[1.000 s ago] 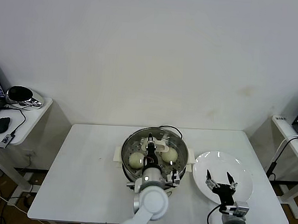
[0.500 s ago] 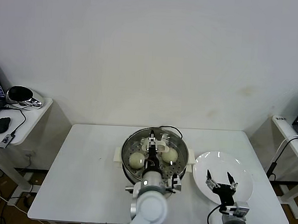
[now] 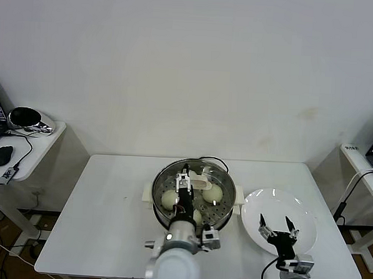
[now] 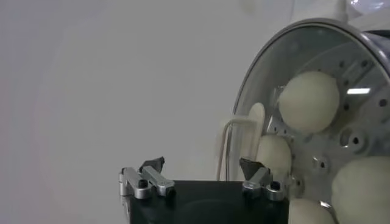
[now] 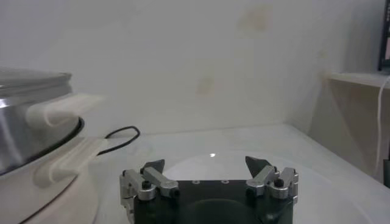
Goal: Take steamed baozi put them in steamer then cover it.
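Cream-white steamed baozi [image 3: 170, 199] lie on the perforated tray inside the steamer [image 3: 194, 193], which you will find at the middle of the worktop [image 3: 107, 210]; two are plain in the head view and a third is partly hidden behind the left arm. The left wrist view shows four of them [image 4: 309, 102] through glass, so the cover [image 3: 195, 184] appears to be seated on the pot already, its metal rim matching the pot's rim and its cream bar handle [image 4: 251, 138] at the centre. Judge the loading as done and the covering as all but complete.

Note the left claw [image 3: 183, 174] above the lid's centre, close to the bar handle. In the left wrist view its fingertips [image 4: 155, 164] stand wide apart with nothing between them, and the handle lies just beyond them; whether either tip touches it you cannot tell. That placement suits a lid set down by its handle and let go.

Observe the right claw [image 3: 277, 224] hanging over the white plate [image 3: 280, 207] to the right of the steamer. Its fingers [image 5: 155, 166] are spread wide and carry nothing, and the plate holds no buns, which fits an arm whose share of the work is over.
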